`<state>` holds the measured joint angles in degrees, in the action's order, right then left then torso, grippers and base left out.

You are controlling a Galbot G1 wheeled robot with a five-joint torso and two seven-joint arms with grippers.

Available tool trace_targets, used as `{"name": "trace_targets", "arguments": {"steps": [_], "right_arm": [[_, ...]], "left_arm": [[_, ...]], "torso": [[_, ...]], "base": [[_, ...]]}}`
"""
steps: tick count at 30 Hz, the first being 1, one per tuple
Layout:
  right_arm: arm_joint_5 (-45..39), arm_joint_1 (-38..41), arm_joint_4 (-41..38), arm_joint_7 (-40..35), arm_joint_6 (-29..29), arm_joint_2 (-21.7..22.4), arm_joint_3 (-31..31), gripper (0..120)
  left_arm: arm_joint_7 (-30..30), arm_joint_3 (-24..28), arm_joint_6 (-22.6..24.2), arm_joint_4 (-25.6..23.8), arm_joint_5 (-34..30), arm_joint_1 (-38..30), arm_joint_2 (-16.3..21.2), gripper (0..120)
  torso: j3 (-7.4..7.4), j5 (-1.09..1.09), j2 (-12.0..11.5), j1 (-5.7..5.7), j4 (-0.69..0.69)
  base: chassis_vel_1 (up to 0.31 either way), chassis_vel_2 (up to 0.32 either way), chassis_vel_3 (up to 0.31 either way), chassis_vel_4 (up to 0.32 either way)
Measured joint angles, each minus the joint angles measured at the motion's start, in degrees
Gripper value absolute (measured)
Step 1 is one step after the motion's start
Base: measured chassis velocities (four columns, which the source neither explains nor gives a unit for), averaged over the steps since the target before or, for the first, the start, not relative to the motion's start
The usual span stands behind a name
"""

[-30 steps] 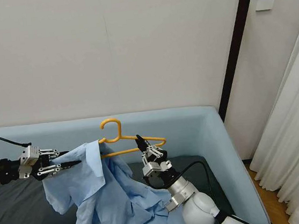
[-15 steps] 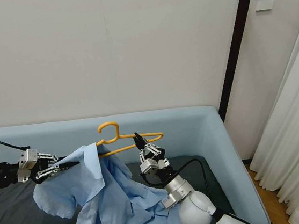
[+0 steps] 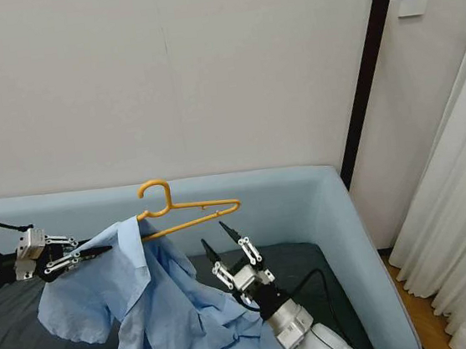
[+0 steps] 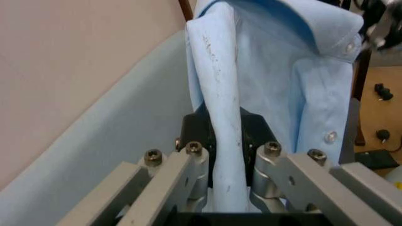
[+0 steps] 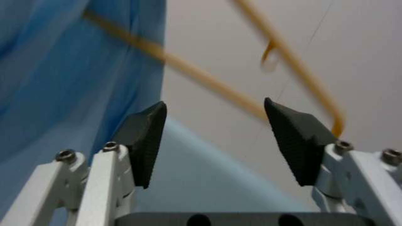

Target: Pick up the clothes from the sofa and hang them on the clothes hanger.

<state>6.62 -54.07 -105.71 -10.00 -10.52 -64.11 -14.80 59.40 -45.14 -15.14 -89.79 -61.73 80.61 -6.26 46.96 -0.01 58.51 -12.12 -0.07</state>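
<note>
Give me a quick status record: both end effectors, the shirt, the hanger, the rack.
left end effector: shut on an edge of the shirt near the collar, raised over the sofa
right end effector: open, fingers pointing up just below the hanger, holding nothing
hanger: yellow, one arm tucked inside the shirt, other arm bare
shirt: light blue, top lifted, lower part heaped on the sofa seat
rack: dark frame off to the right, hanger not on it
</note>
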Motion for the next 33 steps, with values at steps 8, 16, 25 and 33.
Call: {"name": "trace_targets", "arguments": {"steps": [8, 16, 25, 33], "right_arm": [[-17.6, 6.3, 13.5, 8.3, 15.2, -2.5, -0.9, 91], [-15.1, 14.0, 31.9, 10.4, 15.6, -9.3, 0.6, 100], [1.5, 14.2, 45.0, 10.5, 8.6, -15.1, 1.5, 100], [12.5, 10.6, 45.6, 10.0, 6.3, -16.0, -0.1, 100]], "left_arm": [[0.0, -0.2, -0.7, 0.3, 0.0, -0.1, -0.9, 7], [0.0, -0.2, -1.0, -0.3, 0.2, 0.0, -1.8, 7], [-0.2, -0.1, -1.1, -0.6, 1.0, -0.1, -3.3, 7], [-0.3, 0.5, -1.4, 0.1, 1.9, -0.4, -4.5, 7]], "torso": [[0.01, 0.00, 0.0, 0.00, 0.01], [0.01, 0.00, 0.0, -0.02, 0.02], [0.01, 0.00, 0.0, -0.02, 0.01], [0.01, 0.00, 0.0, -0.01, 0.00]], "base": [[0.000, 0.000, 0.000, 0.000], [0.000, 0.000, 0.000, 0.000], [0.000, 0.000, 0.000, 0.000], [0.000, 0.000, 0.000, 0.000]]}}
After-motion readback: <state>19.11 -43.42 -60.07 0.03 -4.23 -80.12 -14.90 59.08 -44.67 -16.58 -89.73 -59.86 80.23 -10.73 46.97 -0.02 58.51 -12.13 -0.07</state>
